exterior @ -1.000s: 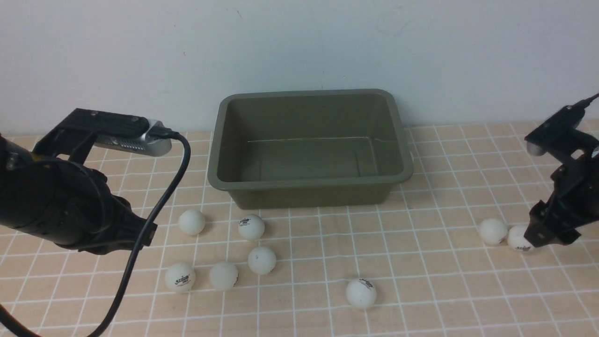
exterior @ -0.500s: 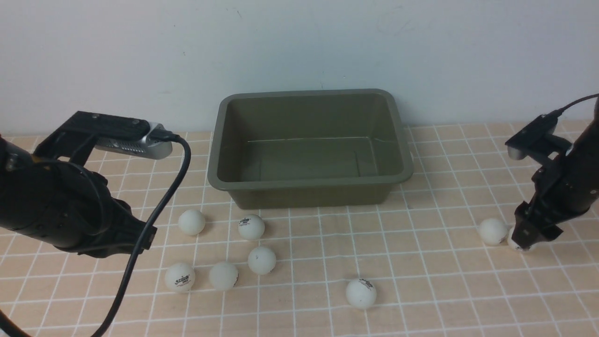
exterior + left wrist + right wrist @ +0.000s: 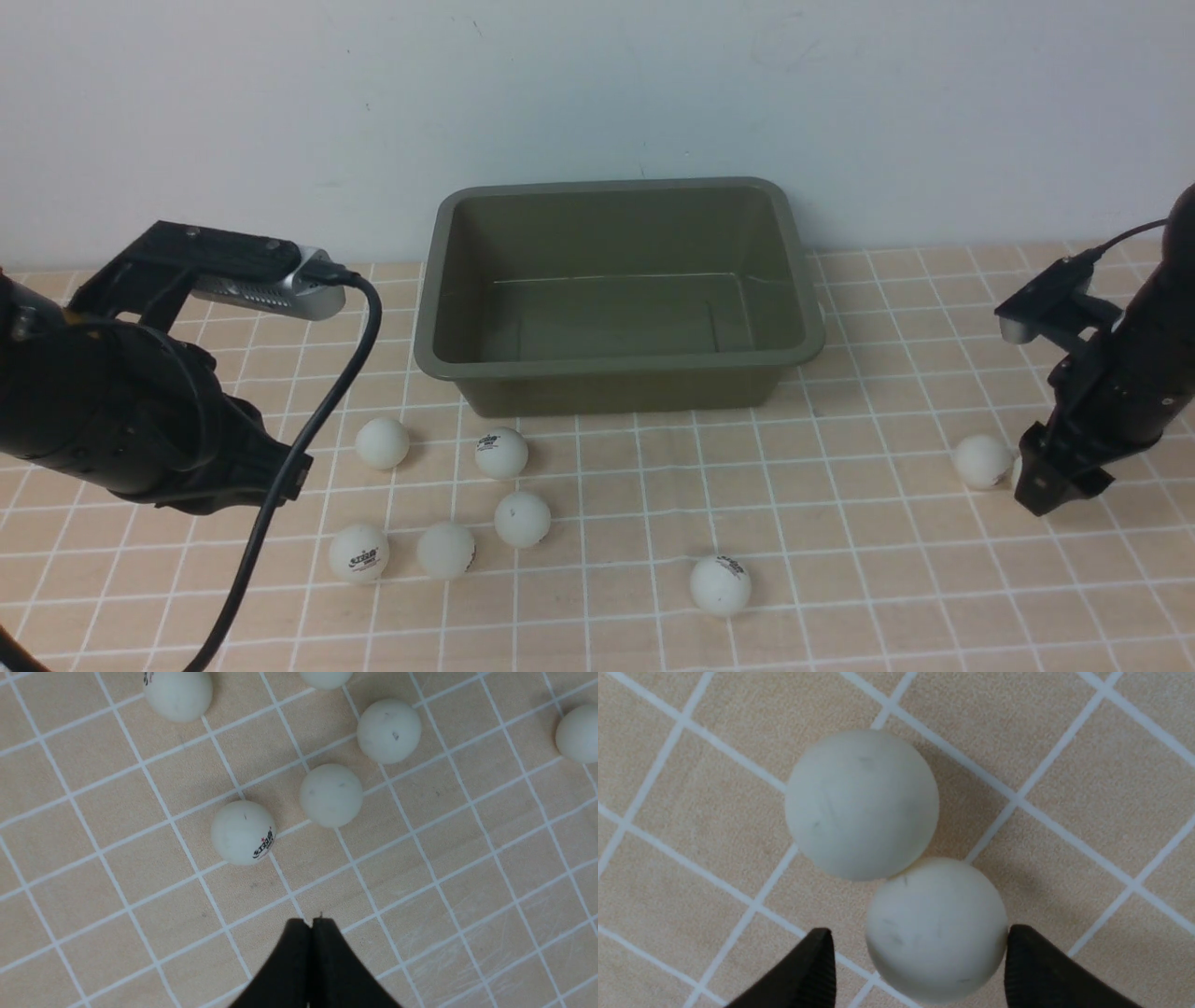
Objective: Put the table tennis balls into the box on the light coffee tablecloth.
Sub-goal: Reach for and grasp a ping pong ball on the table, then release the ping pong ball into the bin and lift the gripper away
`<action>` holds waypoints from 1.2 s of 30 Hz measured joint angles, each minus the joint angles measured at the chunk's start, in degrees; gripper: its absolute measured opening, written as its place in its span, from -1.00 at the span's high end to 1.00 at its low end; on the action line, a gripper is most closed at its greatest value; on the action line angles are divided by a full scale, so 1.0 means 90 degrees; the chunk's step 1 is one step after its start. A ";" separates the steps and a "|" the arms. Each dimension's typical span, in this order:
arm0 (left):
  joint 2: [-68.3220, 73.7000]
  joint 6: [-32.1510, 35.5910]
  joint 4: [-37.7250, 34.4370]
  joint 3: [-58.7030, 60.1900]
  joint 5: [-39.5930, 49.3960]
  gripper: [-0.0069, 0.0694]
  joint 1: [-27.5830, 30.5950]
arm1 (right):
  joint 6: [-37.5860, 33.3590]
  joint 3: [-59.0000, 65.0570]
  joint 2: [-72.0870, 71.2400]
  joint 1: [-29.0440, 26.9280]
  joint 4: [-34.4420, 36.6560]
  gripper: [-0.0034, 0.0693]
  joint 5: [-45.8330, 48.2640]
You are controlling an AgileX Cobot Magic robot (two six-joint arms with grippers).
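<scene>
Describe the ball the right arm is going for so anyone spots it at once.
Start at the olive box; off to its right, two balls sit touching. It is the ball between the right gripper's fingers; its neighbour lies outside them.

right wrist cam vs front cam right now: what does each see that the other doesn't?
Right wrist only: a table tennis ball between the right gripper's open fingers, touching a second ball. The gripper hides the first one from the front camera.
Front only: the empty olive-green box, six more balls in front of it, and the left arm.
Both: the second ball, the right gripper and the checked tablecloth.
</scene>
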 joint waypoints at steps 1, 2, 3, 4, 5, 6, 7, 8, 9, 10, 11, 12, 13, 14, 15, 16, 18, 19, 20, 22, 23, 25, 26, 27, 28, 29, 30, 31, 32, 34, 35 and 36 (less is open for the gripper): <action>0.0000 0.0000 0.0000 0.0000 0.0000 1.00 0.0000 | 0.0000 0.0000 0.0018 0.0000 0.0005 -0.19 0.0000; 0.0000 0.0000 0.0000 0.0000 0.0000 1.00 0.0000 | 0.0000 0.0000 0.0023 0.0000 0.0005 -0.12 0.0000; 0.0000 0.0000 0.0000 0.0000 0.0000 1.00 0.0000 | 0.0006 0.0000 0.0023 0.0000 0.0005 -0.07 0.0000; 0.0000 0.0000 0.0000 0.0000 0.0000 1.00 0.0000 | 0.0007 0.0000 0.0023 0.0000 0.0005 -0.06 0.0000; 0.0000 0.0000 0.0000 0.0000 0.0000 1.00 0.0000 | 0.0007 0.0000 0.0023 0.0000 0.0005 -0.05 -0.0005; 0.0000 0.0000 0.0000 0.0000 0.0000 1.00 0.0000 | 0.0016 0.0000 0.0023 0.0000 -0.0001 -0.05 -0.0005; 0.0000 0.0000 0.0000 0.0000 0.0000 1.00 0.0000 | 0.0028 -0.0002 0.0023 0.0000 -0.0001 -0.05 0.0004; 0.0000 0.0000 0.0000 0.0000 0.0000 1.00 0.0000 | 0.0063 -0.0041 0.0023 0.0000 -0.0025 -0.05 0.0041; 0.0000 0.0000 0.0000 0.0000 0.0000 1.00 0.0000 | 0.0113 -0.0088 0.0025 0.0000 -0.0050 -0.05 0.0104; 0.0000 0.0000 0.0000 0.0000 0.0006 1.00 0.0000 | 0.0158 -0.0163 0.0025 0.0000 -0.0089 -0.05 0.0205; 0.0000 0.0000 -0.0001 0.0000 0.0006 1.00 0.0000 | 0.0189 -0.0223 0.0025 0.0000 -0.0118 -0.05 0.0278; 0.0000 0.0000 -0.0014 0.0000 0.0006 1.00 0.0000 | 0.0259 -0.0368 0.0025 0.0000 -0.0185 -0.05 0.0491; 0.0000 0.0000 -0.0035 0.0000 0.0006 1.00 0.0000 | 0.0319 -0.0517 0.0025 0.0000 -0.0229 -0.05 0.0674; 0.0000 0.0000 -0.0049 0.0000 0.0006 1.00 0.0000 | 0.0351 -0.0619 0.0025 0.0000 -0.0249 -0.05 0.0793; 0.0000 0.0007 -0.0069 0.0000 0.0006 1.00 0.0000 | 0.0444 -0.0852 0.0025 0.0000 -0.0268 -0.05 0.1040; 0.0000 0.0014 -0.0083 0.0000 0.0018 1.00 0.0000 | 0.0507 -0.1065 0.0025 0.0000 -0.0276 -0.05 0.1245; 0.0000 0.0028 -0.0097 0.0000 0.0019 1.00 0.0000 | 0.0598 -0.1429 0.0025 0.0000 -0.0248 -0.05 0.1506; 0.0000 0.0028 -0.0097 0.0000 0.0019 1.00 0.0000 | 0.0656 -0.1707 0.0025 0.0000 -0.0117 -0.05 0.1612; 0.0000 0.0028 -0.0097 0.0000 0.0019 1.00 0.0000 | 0.0680 -0.1933 0.0025 0.0000 0.0090 -0.05 0.1649; 0.0000 0.0037 -0.0097 0.0000 0.0019 1.00 0.0000 | 0.0705 -0.2188 0.0025 0.0006 0.0438 -0.05 0.1670; 0.0000 0.0045 -0.0097 0.0000 0.0019 1.00 0.0000 | 0.0691 -0.2446 0.0025 0.0044 0.0824 -0.05 0.1670; 0.0000 0.0045 -0.0097 0.0000 0.0019 1.00 0.0000 | 0.0539 -0.2758 0.0025 0.0259 0.1451 -0.05 0.1552; 0.0000 0.0045 -0.0105 0.0000 0.0019 1.00 0.0000 | 0.0446 -0.2859 0.0031 0.0466 0.1707 -0.05 0.1420; 0.0000 0.0045 -0.0105 0.0000 0.0019 1.00 0.0000 | 0.0413 -0.2893 0.0031 0.0507 0.1739 -0.05 0.1392; 0.0000 0.0045 -0.0105 0.0000 0.0019 1.00 0.0000 | 0.0372 -0.2946 0.0055 0.0682 0.1848 -0.05 0.1280; 0.0000 0.0045 -0.0105 0.0000 0.0019 1.00 0.0000 | 0.0295 -0.3096 0.0148 0.1075 0.1964 -0.05 0.1025; 0.0000 0.0045 -0.0105 0.0000 0.0019 1.00 0.0000 | 0.0294 -0.3172 0.0221 0.1279 0.1971 -0.05 0.0899; 0.0000 0.0045 -0.0105 0.0000 0.0023 1.00 0.0000 | 0.0301 -0.3270 0.0335 0.1531 0.1941 -0.05 0.0763; 0.0000 0.0045 -0.0105 0.0000 0.0023 1.00 0.0000 | 0.0327 -0.3333 0.0388 0.1628 0.1918 -0.05 0.0706; 0.0000 0.0045 -0.0105 0.0000 0.0023 1.00 0.0000 | 0.0624 -0.3681 0.0844 0.2197 0.1588 -0.05 0.0386; 0.0000 0.0045 -0.0105 0.0000 0.0023 1.00 0.0000 | 0.0837 -0.3881 0.1030 0.2336 0.1438 -0.05 0.0320; 0.0000 0.0045 -0.0105 0.0000 0.0023 1.00 0.0000 | 0.1000 -0.3987 0.1176 0.2420 0.1323 -0.05 0.0305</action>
